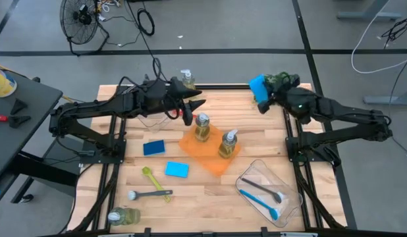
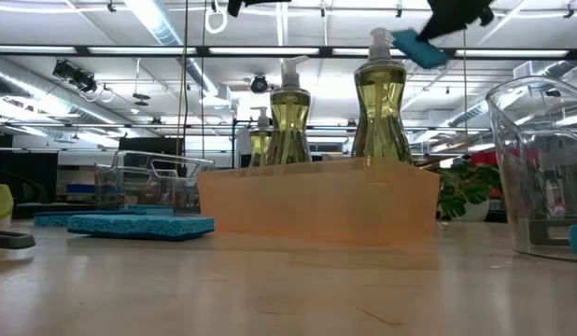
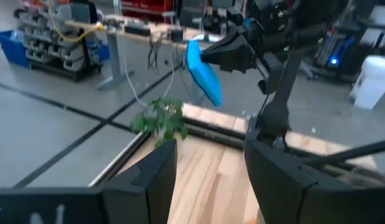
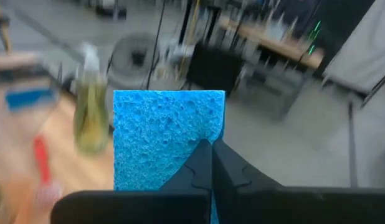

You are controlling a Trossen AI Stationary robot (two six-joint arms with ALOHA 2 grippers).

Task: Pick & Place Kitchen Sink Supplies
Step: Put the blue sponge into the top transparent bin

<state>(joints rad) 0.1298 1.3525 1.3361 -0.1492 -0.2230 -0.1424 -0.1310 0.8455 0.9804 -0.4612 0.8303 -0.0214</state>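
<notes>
The right gripper (image 1: 261,99) is clamped on a blue sponge (image 1: 257,85), carried in the air at the upper right of the high view, over the back edge of the desk (image 1: 190,197) beside the plant (image 1: 281,80). In the right wrist view the fingers pinch only the sponge's lower corner, so the hold looks thin. A quick swing could let the soft sponge twist out and fall behind the desk or into the plant.

The left gripper (image 1: 190,108) hangs with its fingers apart and empty, upper middle of the high view, just beside a soap bottle (image 1: 202,126) standing in the orange tray (image 1: 210,155). A second bottle (image 1: 228,143) stands in the same tray, a third (image 1: 186,79) near the back edge, and a fourth (image 1: 123,215) lies at the lower left. If both arms head for the tray together, they could meet over the middle or tip a bottle.

Two more sponges (image 1: 153,147) lie left of the tray. The clear bin (image 1: 289,197) at lower right holds a blue brush (image 1: 259,203).
</notes>
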